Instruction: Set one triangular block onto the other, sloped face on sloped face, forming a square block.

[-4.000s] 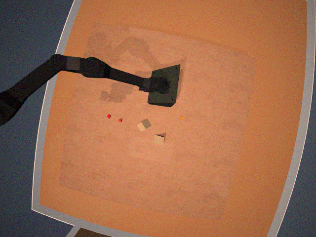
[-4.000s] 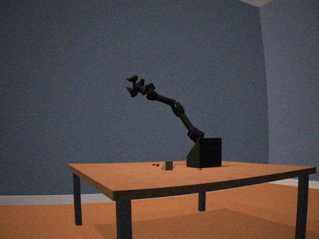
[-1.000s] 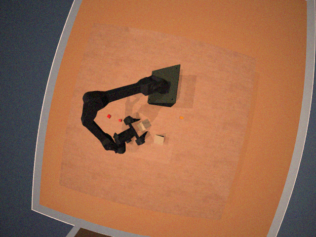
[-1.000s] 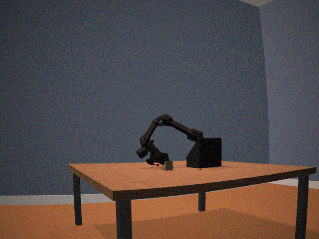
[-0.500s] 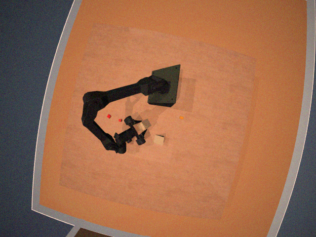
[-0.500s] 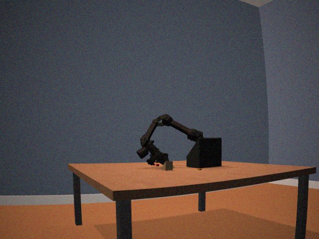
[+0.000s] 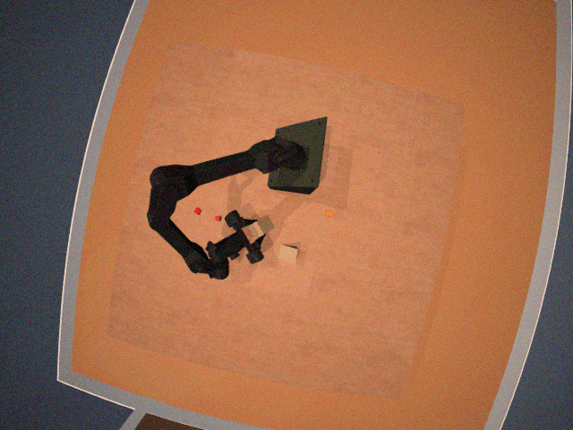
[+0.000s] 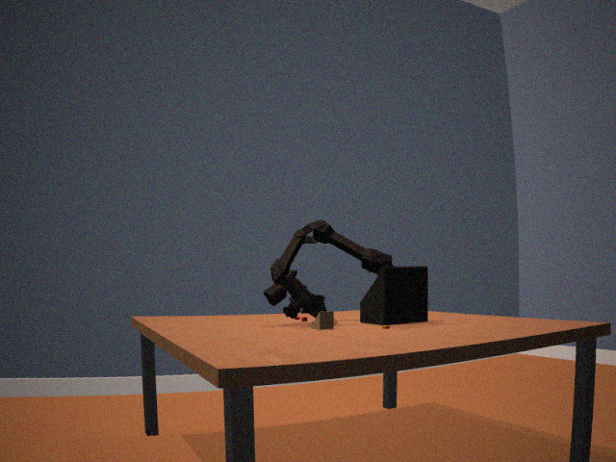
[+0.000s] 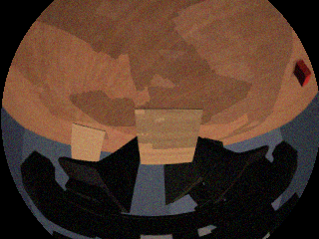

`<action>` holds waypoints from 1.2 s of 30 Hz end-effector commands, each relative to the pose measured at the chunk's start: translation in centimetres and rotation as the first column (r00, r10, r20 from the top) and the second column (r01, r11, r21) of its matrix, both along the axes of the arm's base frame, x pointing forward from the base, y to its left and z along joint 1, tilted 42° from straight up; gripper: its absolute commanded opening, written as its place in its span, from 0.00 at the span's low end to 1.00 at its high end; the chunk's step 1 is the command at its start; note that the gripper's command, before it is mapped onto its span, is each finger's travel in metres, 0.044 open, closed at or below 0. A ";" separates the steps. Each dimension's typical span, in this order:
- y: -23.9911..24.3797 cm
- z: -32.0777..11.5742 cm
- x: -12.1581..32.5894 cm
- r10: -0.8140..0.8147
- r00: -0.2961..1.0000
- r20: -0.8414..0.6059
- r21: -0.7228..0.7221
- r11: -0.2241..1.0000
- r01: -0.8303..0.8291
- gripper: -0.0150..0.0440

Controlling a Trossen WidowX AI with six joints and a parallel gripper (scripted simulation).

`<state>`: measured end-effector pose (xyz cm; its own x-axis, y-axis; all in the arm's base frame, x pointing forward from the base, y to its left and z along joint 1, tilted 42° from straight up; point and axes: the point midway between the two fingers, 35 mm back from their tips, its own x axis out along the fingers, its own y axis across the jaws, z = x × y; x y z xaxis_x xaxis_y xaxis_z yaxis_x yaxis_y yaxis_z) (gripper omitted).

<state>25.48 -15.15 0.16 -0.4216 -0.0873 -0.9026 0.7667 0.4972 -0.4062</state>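
One tan triangular block (image 7: 253,229) (image 9: 169,130) is between the fingers of my gripper (image 7: 260,228) (image 9: 165,137). The gripper is shut on it, with a finger at each side. It is low at the table; I cannot tell whether the block's underside touches the table. In the exterior view this block is mostly hidden behind the other one. The other triangular block (image 7: 288,253) (image 8: 325,320) (image 9: 87,142) stands apart on the table, with a gap between the two. It shows left of the held block in the wrist view.
Two small red blocks (image 7: 197,210) (image 7: 218,218) lie on the table (image 7: 323,323) (image 8: 278,347) on the arm's elbow side. One red block (image 9: 302,73) shows at the wrist view's right edge. A small orange piece (image 7: 329,213) (image 8: 385,326) lies near the robot base (image 7: 303,161) (image 8: 405,295).
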 end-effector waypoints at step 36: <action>6.5 6.5 -0.5 0.357 0.934 0.000 0.049 0.933 -0.357 0.25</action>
<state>25.10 -8.74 6.73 -0.3897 -0.1569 -0.9075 0.6147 0.6894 -0.3832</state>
